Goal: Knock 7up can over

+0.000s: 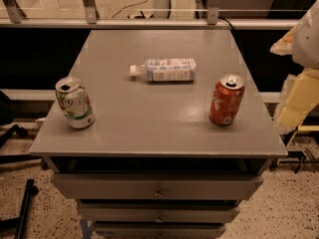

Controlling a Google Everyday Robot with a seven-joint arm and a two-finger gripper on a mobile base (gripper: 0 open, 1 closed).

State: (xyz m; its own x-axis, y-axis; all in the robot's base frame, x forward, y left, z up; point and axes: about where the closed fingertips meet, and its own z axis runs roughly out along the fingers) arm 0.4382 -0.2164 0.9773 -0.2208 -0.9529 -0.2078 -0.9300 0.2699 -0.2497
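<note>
The 7up can is white and green with a silver top. It stands upright near the front left corner of the grey table top. My gripper shows only as white and pale yellow shapes at the right edge of the view. It is beyond the table's right side, far from the 7up can and touching nothing on the table.
A red-orange cola can stands upright near the front right. A clear plastic bottle with a pale label lies on its side in the middle. Drawers sit below the table's front edge. A rail runs behind the table.
</note>
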